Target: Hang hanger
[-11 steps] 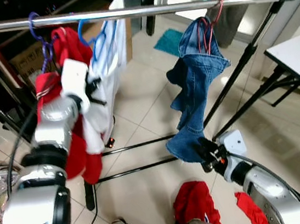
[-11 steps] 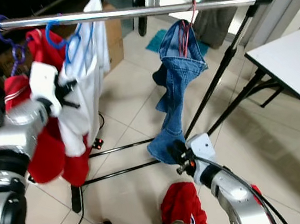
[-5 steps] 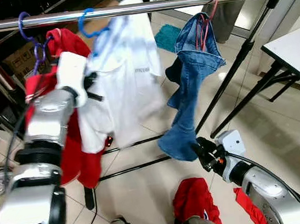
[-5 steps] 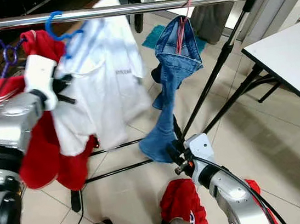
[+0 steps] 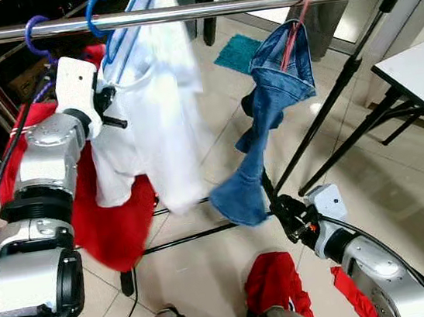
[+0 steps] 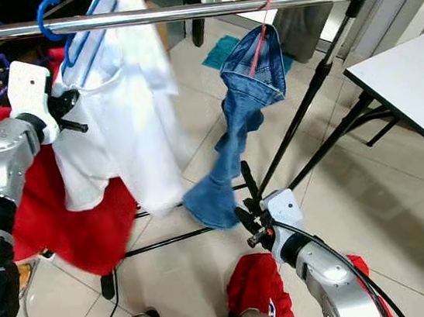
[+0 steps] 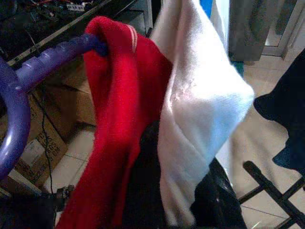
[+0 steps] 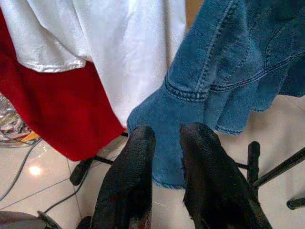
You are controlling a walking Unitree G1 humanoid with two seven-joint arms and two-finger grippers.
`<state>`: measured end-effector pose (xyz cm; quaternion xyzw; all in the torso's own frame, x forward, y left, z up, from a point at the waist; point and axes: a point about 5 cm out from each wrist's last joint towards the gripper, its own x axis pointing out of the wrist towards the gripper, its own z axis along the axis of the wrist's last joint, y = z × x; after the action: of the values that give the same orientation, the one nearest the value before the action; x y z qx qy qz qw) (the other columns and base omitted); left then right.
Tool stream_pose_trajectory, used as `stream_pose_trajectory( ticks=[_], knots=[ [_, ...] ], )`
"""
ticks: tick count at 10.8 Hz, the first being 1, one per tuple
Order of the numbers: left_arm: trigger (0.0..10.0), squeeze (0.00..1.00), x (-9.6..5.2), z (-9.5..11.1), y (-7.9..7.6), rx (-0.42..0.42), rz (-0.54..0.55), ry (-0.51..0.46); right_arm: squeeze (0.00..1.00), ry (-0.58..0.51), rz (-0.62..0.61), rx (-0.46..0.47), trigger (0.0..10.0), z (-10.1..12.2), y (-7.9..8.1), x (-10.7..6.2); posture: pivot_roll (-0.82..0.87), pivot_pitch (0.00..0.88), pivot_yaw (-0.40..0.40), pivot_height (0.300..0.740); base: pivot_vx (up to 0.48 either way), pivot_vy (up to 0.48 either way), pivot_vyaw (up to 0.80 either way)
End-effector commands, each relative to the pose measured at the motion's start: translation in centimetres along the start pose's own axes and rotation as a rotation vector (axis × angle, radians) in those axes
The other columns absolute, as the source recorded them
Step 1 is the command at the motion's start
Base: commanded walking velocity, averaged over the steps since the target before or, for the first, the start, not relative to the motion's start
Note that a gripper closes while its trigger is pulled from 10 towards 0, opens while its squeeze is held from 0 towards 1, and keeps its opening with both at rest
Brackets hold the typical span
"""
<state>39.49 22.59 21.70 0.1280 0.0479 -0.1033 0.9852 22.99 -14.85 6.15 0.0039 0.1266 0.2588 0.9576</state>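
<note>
Left tool (image 5: 105, 110), raised at upper left of the head views, sits against the white shirt (image 5: 155, 111) just below the rail (image 5: 200, 9); whether its fingers are spread or pinched cannot be told, as cloth covers them in the left wrist view; blue hanger (image 5: 95, 10) carrying the shirt is hooked over the rail at upper left, its hook beside a purple hanger (image 5: 33, 37) further left; red garment (image 5: 115, 226) hangs behind and below the shirt, reaching toward the floor (image 5: 211, 268); in the left wrist view the purple hanger curves along the frame's left edge, with red cloth and white cloth side by side at centre. Right tool (image 5: 286, 215), low at lower centre-right, has its two black fingers (image 8: 131, 181) parted with a narrow gap, gripping nothing, pointing at the hem of the jeans (image 5: 269, 120); jeans hang from a red hanger (image 5: 297, 18) on the rail's right part; more red cloth (image 5: 274, 283) lies on the floor at bottom centre; white worktop (image 5: 421, 84) stands at right edge.
</note>
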Motion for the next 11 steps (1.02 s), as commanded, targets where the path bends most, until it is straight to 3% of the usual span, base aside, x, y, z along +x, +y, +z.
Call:
stream_pose_trajectory(
  ticks=[1,3,5,10,11],
  knots=[
    [10.0,0.00,0.2,1.3,0.2,0.016,-0.009,-0.021,0.00,0.011,-0.020,0.008,10.0,-0.2,-0.3,-0.4,0.11,0.166,-0.092,0.740,0.000,0.000,0.00],
    [10.0,0.00,0.4,-1.3,-0.8,-0.015,-0.025,0.094,0.00,0.010,-0.022,0.010,10.0,-0.2,-0.3,-0.3,0.11,0.162,-0.088,0.740,0.000,0.000,0.00],
    [10.0,0.00,0.4,-2.7,-0.8,-0.069,0.021,0.140,0.00,0.009,-0.024,0.011,10.0,-0.2,-0.3,-0.2,0.11,0.160,-0.088,0.740,0.000,0.000,0.00],
    [10.0,0.00,0.6,-2.8,-1.0,-0.142,0.078,0.105,0.00,0.003,-0.025,0.006,10.0,0.0,-0.6,0.1,0.12,0.141,-0.090,0.740,0.000,0.000,0.00],
    [10.0,0.72,0.6,-2.6,-1.0,-0.156,0.091,0.089,0.00,0.001,-0.025,0.005,10.0,0.0,-0.6,0.1,0.12,0.141,-0.090,0.740,0.000,0.000,0.00]
  ],
)
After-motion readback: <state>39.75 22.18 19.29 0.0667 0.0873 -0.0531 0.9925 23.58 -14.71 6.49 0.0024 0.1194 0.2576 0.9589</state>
